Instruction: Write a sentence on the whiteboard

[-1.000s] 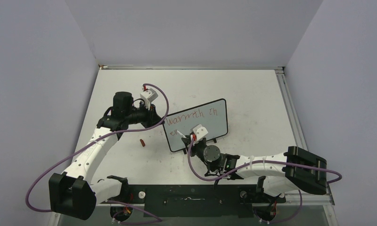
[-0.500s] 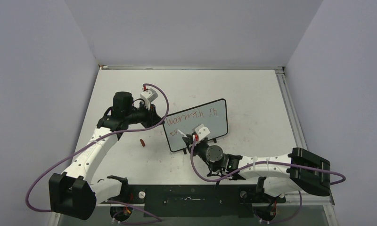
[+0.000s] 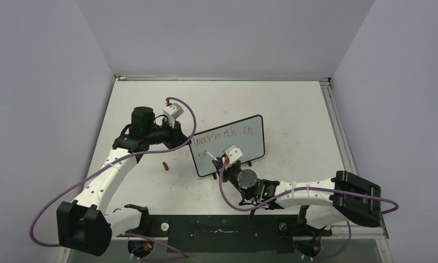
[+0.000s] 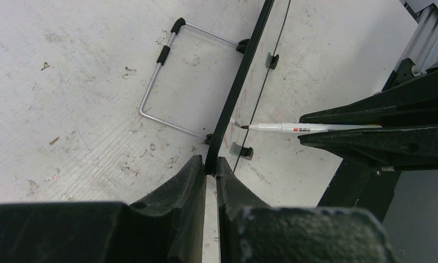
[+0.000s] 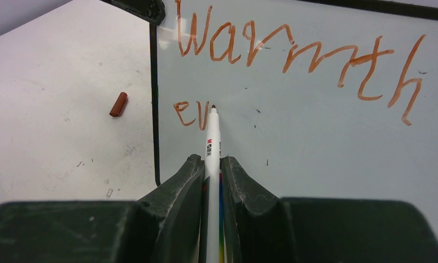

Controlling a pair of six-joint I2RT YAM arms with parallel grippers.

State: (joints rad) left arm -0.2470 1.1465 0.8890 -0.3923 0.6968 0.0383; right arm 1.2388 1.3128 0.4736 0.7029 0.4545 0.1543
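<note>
The whiteboard (image 3: 228, 145) stands propped at a tilt near the middle of the table (image 3: 293, 109), its writing face turned toward the arm bases. The left gripper (image 4: 210, 170) is clamped on the board's left edge, its two fingers pinching the thin black frame between them, with the arm reaching in from the board's left. Behind the board, a bent wire stand (image 4: 162, 82) with black sleeves lies against the tabletop, joined to the frame. The right gripper (image 5: 211, 170) comes in from in front of the board and is closed around a white marker (image 5: 212, 137), whose barrel runs straight out between the fingers toward the board's lower left part. The sentence (image 5: 293, 55) is in orange-red handwriting: the upper line reads "Warmth", followed in the top view by a short word near the board's upper right corner, and the lower line reads "ev" close to the board's left edge. The marker's dark tip sits just right of that "ev", at the board's surface and apparently touching it. A small reddish-brown cap (image 5: 118, 104) lies on the table just left of the board, apart from the frame and from both grippers.
</note>
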